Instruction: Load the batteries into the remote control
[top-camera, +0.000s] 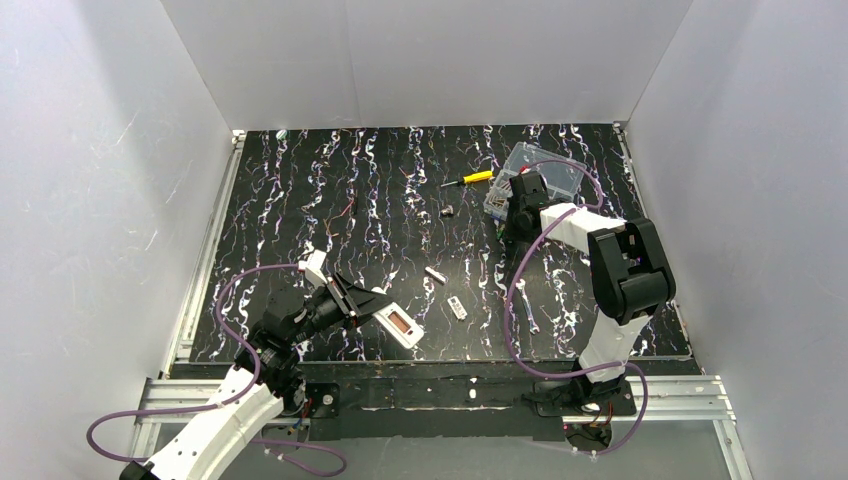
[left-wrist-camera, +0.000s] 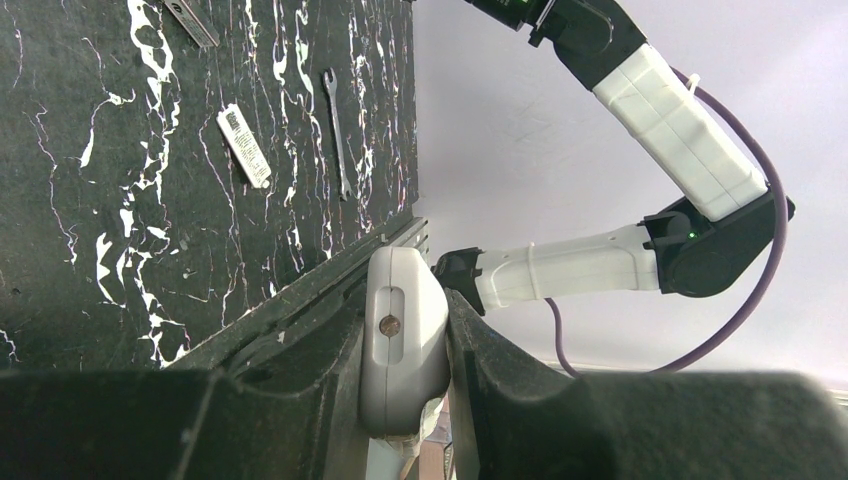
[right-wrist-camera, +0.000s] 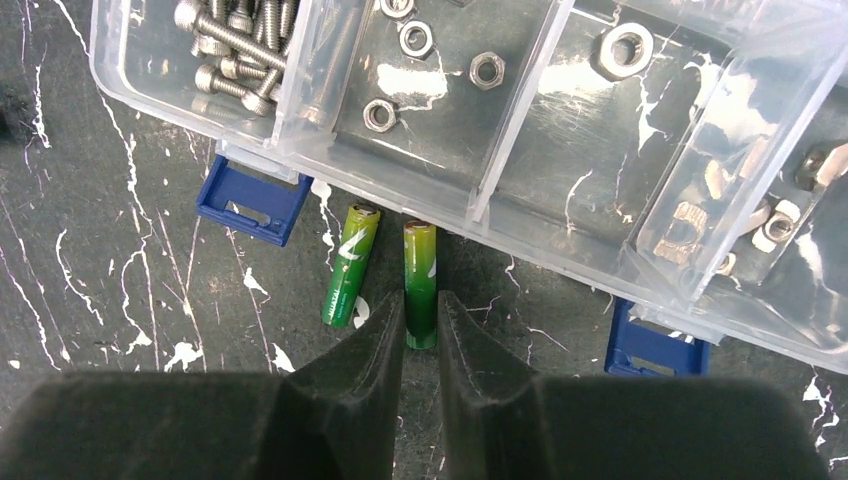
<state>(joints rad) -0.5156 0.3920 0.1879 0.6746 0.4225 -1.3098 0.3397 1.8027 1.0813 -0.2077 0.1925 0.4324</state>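
My left gripper (top-camera: 362, 305) is shut on the white remote control (top-camera: 402, 326), held off the mat at the near left with an open brownish bay facing up. In the left wrist view the remote control (left-wrist-camera: 400, 300) is clamped edge-on between the black fingers. Two green batteries lie side by side in front of the clear parts box. My right gripper (right-wrist-camera: 421, 305) stands over them, its jaws pressed against both sides of the right battery (right-wrist-camera: 420, 265), which rests on the mat. The left battery (right-wrist-camera: 351, 262) lies free just beside the left finger.
The clear compartment box (right-wrist-camera: 478, 190) of screws and nuts, with blue latches (right-wrist-camera: 250, 202), stands right behind the batteries. A yellow screwdriver (top-camera: 470, 179), a small white-silver stick (top-camera: 435, 273), a flat cover piece (top-camera: 457, 307) and a small wrench (top-camera: 528, 312) lie on the black marbled mat.
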